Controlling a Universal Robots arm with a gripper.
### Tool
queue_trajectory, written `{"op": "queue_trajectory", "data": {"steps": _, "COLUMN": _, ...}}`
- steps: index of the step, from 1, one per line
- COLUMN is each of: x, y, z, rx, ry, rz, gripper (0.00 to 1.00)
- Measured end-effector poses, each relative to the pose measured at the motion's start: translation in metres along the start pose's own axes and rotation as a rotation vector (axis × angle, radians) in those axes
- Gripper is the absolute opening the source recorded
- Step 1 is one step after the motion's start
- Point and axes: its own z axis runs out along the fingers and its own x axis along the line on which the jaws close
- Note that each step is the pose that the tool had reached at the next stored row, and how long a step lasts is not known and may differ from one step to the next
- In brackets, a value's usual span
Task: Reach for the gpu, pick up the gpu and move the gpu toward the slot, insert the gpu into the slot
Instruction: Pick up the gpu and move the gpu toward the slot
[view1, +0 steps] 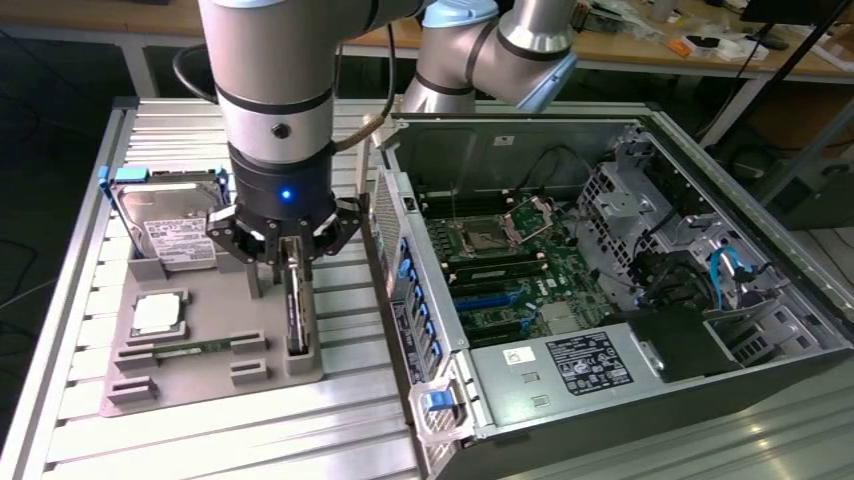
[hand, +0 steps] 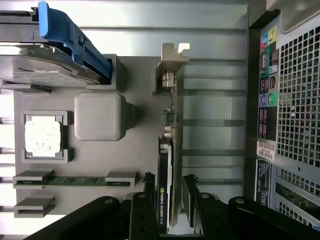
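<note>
The gpu (view1: 296, 318) stands on edge in a grey holder tray (view1: 200, 378), on the exterior view's left of the open computer case. In the wrist view the gpu (hand: 167, 145) is a thin green card with a black cooler, and its silver bracket (hand: 172, 55) is at the far end. My gripper (view1: 291, 265) hangs straight above the card. It is open, and its black fingers (hand: 148, 186) straddle the cooler end of the card, with a small gap on each side. The expansion slots (view1: 491, 298) lie on the motherboard inside the case.
The tray also carries a silver hard drive (view1: 167, 228) in a blue-handled caddy, a processor chip (view1: 158, 313) and a short memory stick (view1: 187, 348). The case's perforated rear panel (hand: 292, 100) stands close beside the gpu. A slatted aluminium table (view1: 267, 430) lies underneath.
</note>
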Motion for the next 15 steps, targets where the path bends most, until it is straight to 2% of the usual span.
{"op": "queue_trajectory", "data": {"steps": 4, "x": 0.0, "y": -0.0001, "z": 0.0017, "rx": -0.0004, "ry": 0.0001, "rz": 0.0, "gripper": 0.37}}
{"op": "queue_trajectory", "data": {"steps": 5, "x": 0.0, "y": -0.0001, "z": 0.0024, "rx": -0.0002, "ry": 0.0009, "rz": 0.0, "gripper": 0.44}}
{"op": "queue_trajectory", "data": {"steps": 10, "x": 0.0, "y": -0.0003, "z": 0.0096, "rx": -0.0003, "ry": 0.007, "rz": 0.0, "gripper": 0.44}}
{"op": "queue_trajectory", "data": {"steps": 11, "x": 0.0, "y": -0.0003, "z": 0.0111, "rx": -0.0003, "ry": 0.0088, "rz": 0.0, "gripper": 0.45}}
{"op": "queue_trajectory", "data": {"steps": 12, "x": 0.0, "y": -0.0003, "z": 0.0126, "rx": -0.0003, "ry": 0.0102, "rz": 0.0, "gripper": 0.51}}
{"op": "queue_trajectory", "data": {"steps": 15, "x": 0.0, "y": -0.0004, "z": 0.0182, "rx": -0.0003, "ry": 0.011, "rz": 0.013, "gripper": 0.51}}
